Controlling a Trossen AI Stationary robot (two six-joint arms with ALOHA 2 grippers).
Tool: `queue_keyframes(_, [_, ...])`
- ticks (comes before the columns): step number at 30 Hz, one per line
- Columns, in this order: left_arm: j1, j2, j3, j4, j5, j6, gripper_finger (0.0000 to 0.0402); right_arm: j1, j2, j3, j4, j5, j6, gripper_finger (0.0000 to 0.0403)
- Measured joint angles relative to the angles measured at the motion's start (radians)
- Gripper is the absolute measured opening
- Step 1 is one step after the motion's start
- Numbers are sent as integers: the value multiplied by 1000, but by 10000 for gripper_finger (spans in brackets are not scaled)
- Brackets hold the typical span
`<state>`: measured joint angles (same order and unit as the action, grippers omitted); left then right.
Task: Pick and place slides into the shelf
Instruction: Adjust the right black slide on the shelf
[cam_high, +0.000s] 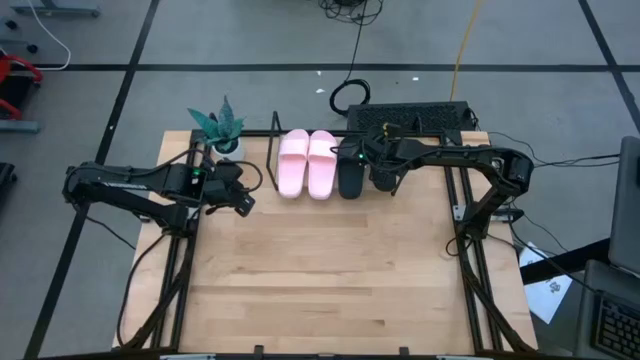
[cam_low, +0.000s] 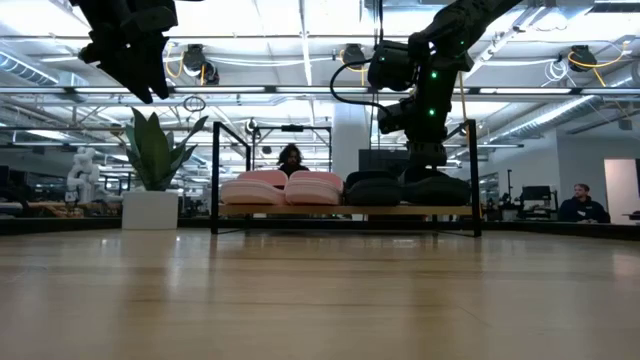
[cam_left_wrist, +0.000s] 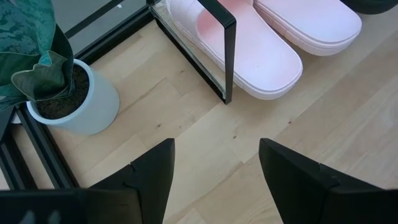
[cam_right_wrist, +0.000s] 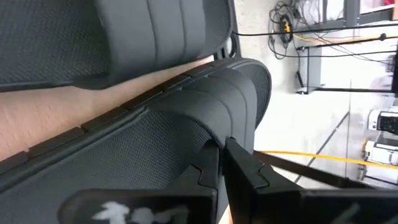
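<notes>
wooden table fills the space below me, lab room behind it. at its far edge stands the shelf, carrying all four slides: the pink pair toward the plant, then the black pair beside it. my right gripper sits at the outer black slide's strap, fingers pressed shut together (whether they pinch any strap, i cannot tell). my left gripper hangs open and empty near the shelf's plant end. these slides look light, foamy, a little springy; the wide strap seems the best hold, soles too broad.
</notes>
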<state>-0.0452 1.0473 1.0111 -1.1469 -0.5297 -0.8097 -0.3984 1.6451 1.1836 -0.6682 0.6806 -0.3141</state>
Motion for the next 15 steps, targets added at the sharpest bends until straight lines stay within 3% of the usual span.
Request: queue_keyframes(15, [-15, 0, 0, 1, 7, -7, 237, 9, 53, 1, 40, -50, 17, 6])
